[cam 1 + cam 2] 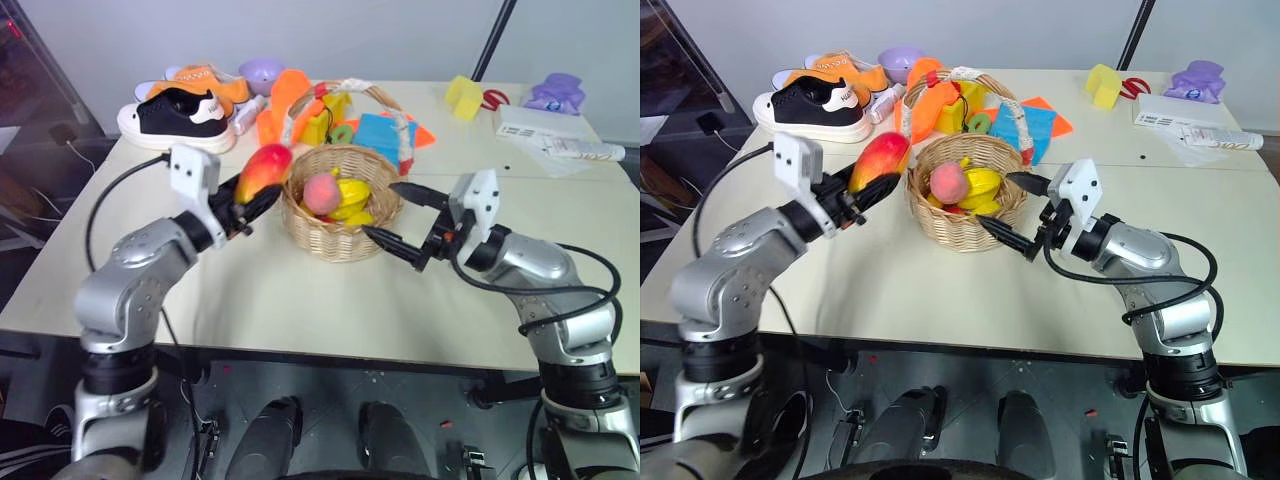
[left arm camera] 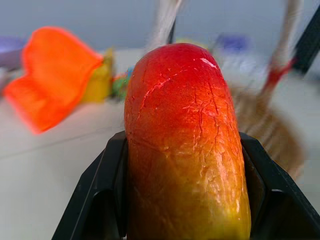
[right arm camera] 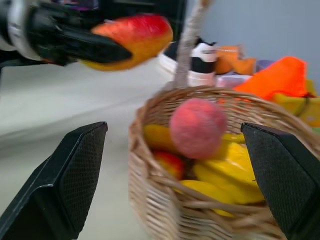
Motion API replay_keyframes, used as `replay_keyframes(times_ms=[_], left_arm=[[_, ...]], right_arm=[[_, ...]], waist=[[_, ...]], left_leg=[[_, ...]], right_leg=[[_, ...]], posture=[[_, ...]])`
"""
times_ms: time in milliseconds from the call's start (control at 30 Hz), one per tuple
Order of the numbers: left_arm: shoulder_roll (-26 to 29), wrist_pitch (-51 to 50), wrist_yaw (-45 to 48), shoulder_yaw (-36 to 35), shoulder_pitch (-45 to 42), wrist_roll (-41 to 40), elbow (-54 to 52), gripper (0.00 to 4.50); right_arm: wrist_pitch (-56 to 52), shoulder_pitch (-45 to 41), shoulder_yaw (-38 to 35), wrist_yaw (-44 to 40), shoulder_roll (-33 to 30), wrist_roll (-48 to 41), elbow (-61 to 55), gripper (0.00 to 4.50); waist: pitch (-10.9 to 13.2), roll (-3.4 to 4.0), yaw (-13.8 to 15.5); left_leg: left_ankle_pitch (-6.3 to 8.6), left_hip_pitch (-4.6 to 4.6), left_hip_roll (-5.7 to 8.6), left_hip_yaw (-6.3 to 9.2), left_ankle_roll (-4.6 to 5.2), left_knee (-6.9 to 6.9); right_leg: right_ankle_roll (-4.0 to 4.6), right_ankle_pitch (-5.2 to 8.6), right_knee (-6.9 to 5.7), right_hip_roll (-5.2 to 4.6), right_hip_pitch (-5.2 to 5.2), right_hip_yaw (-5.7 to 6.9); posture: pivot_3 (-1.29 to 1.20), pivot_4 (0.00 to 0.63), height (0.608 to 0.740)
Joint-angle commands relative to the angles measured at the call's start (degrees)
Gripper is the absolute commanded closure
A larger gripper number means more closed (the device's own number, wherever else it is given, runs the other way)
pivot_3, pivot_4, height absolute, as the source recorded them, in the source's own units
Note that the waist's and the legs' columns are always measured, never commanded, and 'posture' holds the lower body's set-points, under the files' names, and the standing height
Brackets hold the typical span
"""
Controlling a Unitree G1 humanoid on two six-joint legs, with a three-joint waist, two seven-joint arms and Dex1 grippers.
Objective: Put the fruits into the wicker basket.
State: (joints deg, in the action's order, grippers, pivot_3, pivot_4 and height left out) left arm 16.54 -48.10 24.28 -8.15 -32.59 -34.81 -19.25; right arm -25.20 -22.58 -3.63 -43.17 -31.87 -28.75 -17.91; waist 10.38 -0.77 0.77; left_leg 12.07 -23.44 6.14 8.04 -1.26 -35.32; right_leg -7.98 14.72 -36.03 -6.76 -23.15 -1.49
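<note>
Mango [image 1: 262, 169] gripped in L tool [image 1: 250, 208], long axis tilted up toward basket [image 1: 340, 215]; R tool [image 1: 397, 215] wide.

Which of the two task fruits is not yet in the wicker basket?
The red-and-yellow mango: the left gripper holds it in the air beside the wicker basket. The pink peach already lies inside, on the yellow fruits.

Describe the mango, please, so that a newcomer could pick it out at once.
Find the round wicker basket mid-table. Just outside its rim, the left gripper holds the mango in the air. It is oval, red fading to yellow, unlike the round pink peach inside.
</note>
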Motion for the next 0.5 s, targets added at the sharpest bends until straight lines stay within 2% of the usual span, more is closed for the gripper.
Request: replay_keyframes(times_ms=[33,200,300,333,367,500], left_arm=[[-4.21,2.59,-1.0,5.54,-3.56,1.51,2.57,2.22],[-9.96,5.65,-4.44,9.37,-8.36,6.02,12.21,2.22],[-11.69,8.4,-7.05,9.51,-9.95,9.0,14.83,0.9],[-11.56,8.9,-6.74,9.54,-10.07,9.47,14.94,0.61],[-11.52,8.89,-6.06,9.43,-10.0,9.26,14.83,0.04],[-10.46,8.72,-3.27,10.14,-8.74,8.77,12.77,0.04]], right_arm=[[1.01,-1.87,-0.61,0.63,0.16,0.34,-0.75,0.0],[0.98,-0.54,-0.68,1.62,0.04,0.83,-2.15,0.0],[0.51,0.94,-1.37,2.78,-0.06,0.64,-3.5,0.0],[0.44,1.28,-1.65,3.1,-0.16,0.62,-3.64,0.0],[0.5,1.57,-1.87,3.34,-0.31,0.71,-3.68,0.0],[0.57,2.08,-2.86,3.96,-0.55,0.47,-2.96,0.0]], waist=[[0.0,-0.01,-0.07],[0.0,0.0,-0.4],[0.0,-0.01,-0.24],[0.0,-0.01,-0.26],[0.0,-0.01,-0.31],[0.0,0.0,-0.23]], left_leg=[[0.0,0.0,0.0,-0.01,0.0,-0.02],[-0.01,0.02,-0.06,-0.02,0.0,0.1],[-0.01,0.0,-0.05,-0.01,0.0,0.1],[-0.01,-0.01,-0.04,-0.02,0.0,0.1],[0.0,-0.01,-0.03,-0.02,0.0,0.09],[-0.01,-0.01,-0.03,-0.01,0.0,0.09]], right_leg=[[0.0,0.0,0.02,0.0,0.01,0.0],[-0.01,0.0,-0.05,0.08,-0.1,-0.01],[-0.01,0.0,-0.04,0.07,-0.11,-0.01],[-0.01,0.0,-0.03,0.05,-0.11,-0.01],[-0.01,0.0,-0.02,0.05,-0.11,-0.02],[-0.01,0.0,-0.04,0.05,-0.11,-0.01]], posture=[[0.0,0.15,0.74],[0.0,0.15,0.74],[0.0,0.15,0.74],[0.0,0.15,0.74],[0.0,0.15,0.74],[0.0,0.15,0.74]])
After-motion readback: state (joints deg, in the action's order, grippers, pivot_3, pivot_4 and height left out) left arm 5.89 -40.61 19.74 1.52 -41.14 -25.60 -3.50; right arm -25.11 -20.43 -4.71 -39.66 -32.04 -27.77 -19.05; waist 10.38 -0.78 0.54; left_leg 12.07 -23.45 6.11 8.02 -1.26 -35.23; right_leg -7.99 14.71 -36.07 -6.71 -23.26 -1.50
